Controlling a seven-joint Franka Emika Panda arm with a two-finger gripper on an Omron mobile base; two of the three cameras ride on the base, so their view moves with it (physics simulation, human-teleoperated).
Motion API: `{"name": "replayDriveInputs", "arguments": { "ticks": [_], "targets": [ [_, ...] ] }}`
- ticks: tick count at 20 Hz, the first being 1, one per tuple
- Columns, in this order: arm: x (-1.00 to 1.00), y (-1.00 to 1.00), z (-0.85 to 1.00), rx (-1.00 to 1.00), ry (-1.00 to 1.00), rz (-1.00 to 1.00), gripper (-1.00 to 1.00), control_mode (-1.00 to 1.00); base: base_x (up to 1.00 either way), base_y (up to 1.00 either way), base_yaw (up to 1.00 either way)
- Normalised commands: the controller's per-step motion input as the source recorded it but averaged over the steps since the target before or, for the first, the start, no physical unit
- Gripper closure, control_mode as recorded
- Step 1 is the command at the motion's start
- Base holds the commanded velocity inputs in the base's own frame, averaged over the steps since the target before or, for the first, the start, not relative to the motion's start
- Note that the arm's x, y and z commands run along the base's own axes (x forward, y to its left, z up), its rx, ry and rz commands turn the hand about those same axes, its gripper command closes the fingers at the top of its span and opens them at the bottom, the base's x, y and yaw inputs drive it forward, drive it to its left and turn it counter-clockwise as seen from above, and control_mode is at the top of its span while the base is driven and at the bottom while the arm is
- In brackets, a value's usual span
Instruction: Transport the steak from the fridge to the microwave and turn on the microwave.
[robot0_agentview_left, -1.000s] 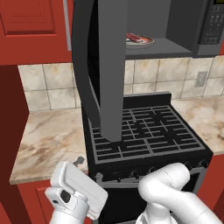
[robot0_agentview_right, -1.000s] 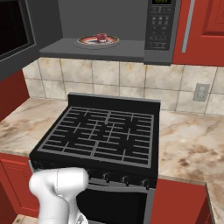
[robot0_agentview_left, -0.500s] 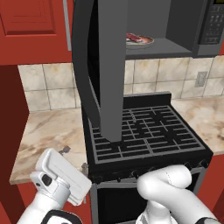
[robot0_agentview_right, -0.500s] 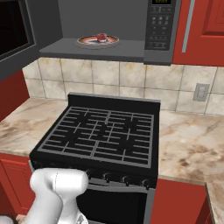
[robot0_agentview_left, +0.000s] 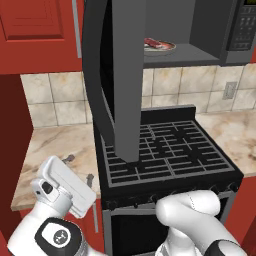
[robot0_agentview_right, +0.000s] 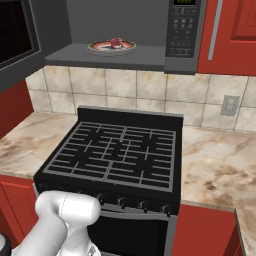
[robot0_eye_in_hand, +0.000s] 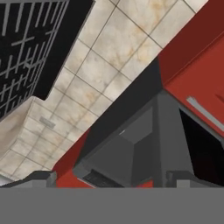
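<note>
The steak (robot0_agentview_left: 155, 44) (robot0_agentview_right: 116, 42), a small dark-red slab, lies on a round plate (robot0_agentview_right: 100, 48) inside the open microwave (robot0_agentview_left: 200, 30) (robot0_agentview_right: 150, 30) above the stove. The microwave's door (robot0_agentview_left: 122, 75) (robot0_agentview_right: 15, 40) stands swung wide to the left. Its keypad (robot0_agentview_left: 245, 25) (robot0_agentview_right: 182, 30) is on the right. My gripper (robot0_agentview_left: 78, 169) (robot0_eye_in_hand: 113, 177) hangs low at the front left, over the counter's edge, far below the steak. It is open with nothing between its fingers. It looks up at the microwave cavity (robot0_eye_in_hand: 129, 153). The fridge is out of view.
A black grated stove (robot0_agentview_left: 165, 150) (robot0_agentview_right: 117, 150) (robot0_eye_in_hand: 22, 57) sits under the microwave, with marble counters (robot0_agentview_left: 55, 150) (robot0_agentview_right: 215, 160) on both sides. Red cabinets (robot0_agentview_left: 35, 30) (robot0_agentview_right: 230, 35) flank the microwave. The open door juts out over the stove's left half.
My hand has shifted left and a little upward at the front of the counter, turning as it went. The steak, plate and microwave door have not moved.
</note>
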Motion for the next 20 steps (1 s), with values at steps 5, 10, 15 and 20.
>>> {"name": "replayDriveInputs", "arguments": {
  "ticks": [5,10,15,20],
  "targets": [
    [0.30,0.00,0.07,0.00,0.00,0.00,-1.00,-1.00,0.00,0.00,0.00],
    [0.15,0.00,0.22,0.00,-0.03,0.00,-1.00,-1.00,0.00,0.00,0.00],
    [0.08,0.00,0.22,0.00,-0.09,0.00,-1.00,-1.00,0.00,0.00,0.00],
    [0.01,0.03,0.22,0.00,-0.17,0.00,-1.00,-1.00,0.00,0.00,0.00]
  ]
}}
